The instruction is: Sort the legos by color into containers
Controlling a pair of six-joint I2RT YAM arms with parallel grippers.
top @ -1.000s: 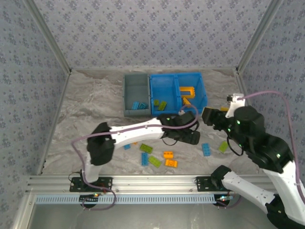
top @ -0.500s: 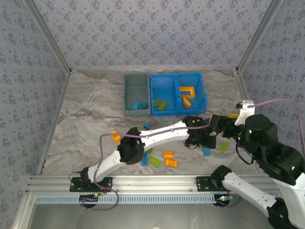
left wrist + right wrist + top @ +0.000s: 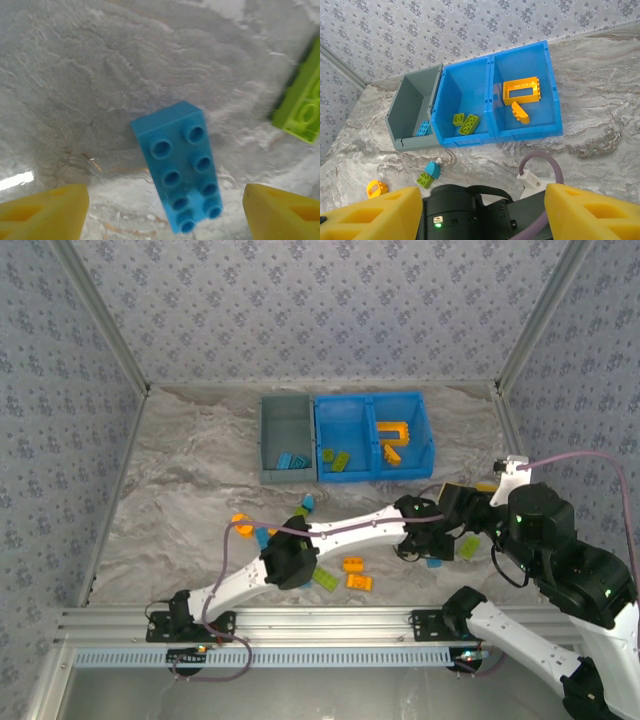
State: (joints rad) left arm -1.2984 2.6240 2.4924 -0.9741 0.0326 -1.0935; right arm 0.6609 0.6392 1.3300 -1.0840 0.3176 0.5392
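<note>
A blue eight-stud brick [image 3: 180, 172] lies flat on the marble table, and my left gripper [image 3: 165, 215] hangs open right over it, one yellow finger [image 3: 45, 210] on each side of the brick's near end. From above, the left gripper [image 3: 418, 548] is stretched far right beside this blue brick [image 3: 434, 561]. My right gripper [image 3: 452, 502] hovers open just above the left wrist, nothing held. The grey-blue bin [image 3: 410, 107] holds blue bricks [image 3: 424, 128]. The bright blue bin [image 3: 492, 75] holds green bricks [image 3: 465, 121] in its left compartment and the orange frame [image 3: 521, 91] in its right.
Loose on the table are a lime green brick [image 3: 468, 546] near the blue one, two orange bricks [image 3: 352, 564], a green brick [image 3: 324, 578], an orange round piece [image 3: 240, 525] and a blue-and-green pair [image 3: 305, 503]. The left arm spans the table's middle.
The left arm has stretched further right and come down over the blue brick. The right gripper has drawn back from the bins toward the right side.
</note>
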